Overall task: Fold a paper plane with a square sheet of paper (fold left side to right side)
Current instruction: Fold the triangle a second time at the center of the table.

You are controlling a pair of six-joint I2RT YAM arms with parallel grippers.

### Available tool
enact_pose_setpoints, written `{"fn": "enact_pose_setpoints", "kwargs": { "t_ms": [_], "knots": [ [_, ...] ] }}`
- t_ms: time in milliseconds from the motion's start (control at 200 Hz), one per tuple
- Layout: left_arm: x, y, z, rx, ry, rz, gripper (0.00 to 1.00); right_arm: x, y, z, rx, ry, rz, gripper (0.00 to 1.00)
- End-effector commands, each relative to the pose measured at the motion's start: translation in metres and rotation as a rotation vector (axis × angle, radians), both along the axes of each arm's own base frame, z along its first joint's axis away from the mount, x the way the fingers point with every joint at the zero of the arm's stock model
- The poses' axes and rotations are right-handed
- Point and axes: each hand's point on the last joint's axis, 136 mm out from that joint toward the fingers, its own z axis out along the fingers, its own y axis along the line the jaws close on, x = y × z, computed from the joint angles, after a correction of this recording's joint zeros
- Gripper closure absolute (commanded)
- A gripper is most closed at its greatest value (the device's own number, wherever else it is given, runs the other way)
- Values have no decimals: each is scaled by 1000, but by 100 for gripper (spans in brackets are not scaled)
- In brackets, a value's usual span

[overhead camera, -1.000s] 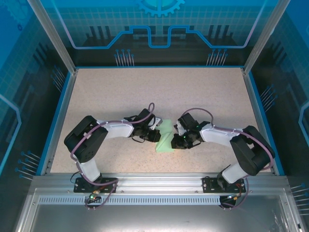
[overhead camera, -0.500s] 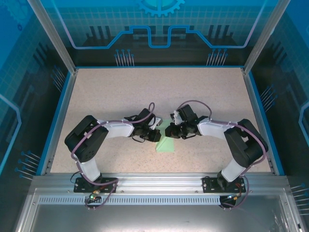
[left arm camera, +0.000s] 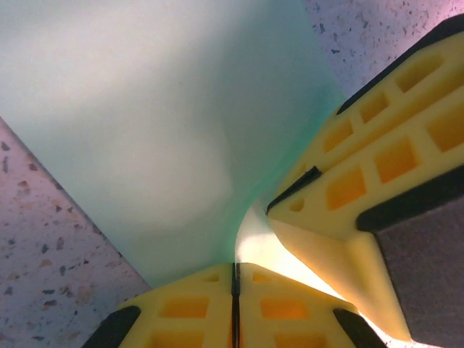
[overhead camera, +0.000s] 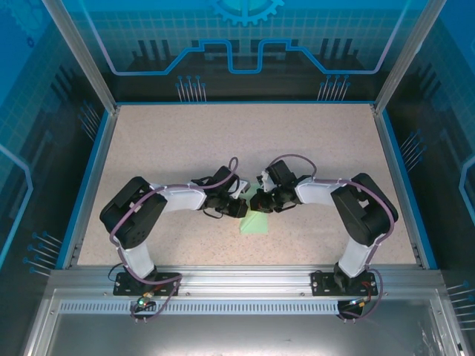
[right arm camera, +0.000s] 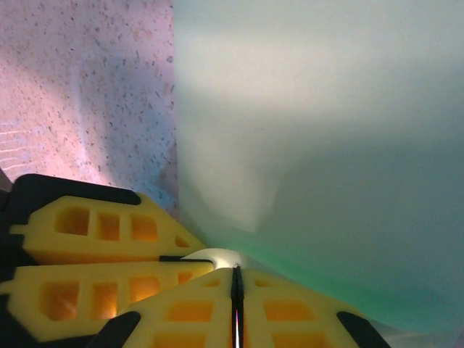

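Left gripper, fingers pressed together, pinches the green paper at the lower centre of its wrist view. Right gripper pinches it likewise. In the top view the paper sits just below centre on the speckled table.

**anon:** how are your arms sitting right now?

**me:** I've got both folded inward, elbows out to the sides, wrists low. Left claw and right claw are just beside each other, tips facing, each pinched closed on the green sheet.
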Motion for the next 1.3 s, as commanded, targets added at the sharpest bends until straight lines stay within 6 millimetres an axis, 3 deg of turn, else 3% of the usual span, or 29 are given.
{"fn": "enact_pose_setpoints", "kwargs": {
  "t_ms": [0, 165, 215, 430, 605, 710, 905, 1055, 1291],
  "knots": [
    [-6, 9, -19, 62, 31, -16, 91, -7, -5, -10, -62, 16, 28, 90],
    [-7, 10, -20, 67, 32, -18, 91, -11, -13, -16, -109, 22, 36, 90],
    [-7, 10, -21, 70, 34, -18, 91, -3, -10, -10, -108, 0, 35, 90],
    [-7, 10, -17, 61, 29, -15, 89, -10, -19, -23, -166, 38, 39, 90],
    [-4, 10, -1, 56, 2, -15, 85, -16, -28, -32, -217, 76, 34, 90],
    [-4, 11, 9, 51, -17, -12, 78, -18, -30, -34, -230, 84, 37, 90],
    [-5, 15, 44, 12, -77, 7, 67, -18, -31, -36, -236, 92, 37, 90],
    [-19, 14, 63, -57, -57, 7, 67, -17, -30, -36, -231, 90, 34, 90],
    [-53, -16, 67, -257, 105, -50, 71, -18, -27, -35, -221, 89, 39, 90]
  ]
}}
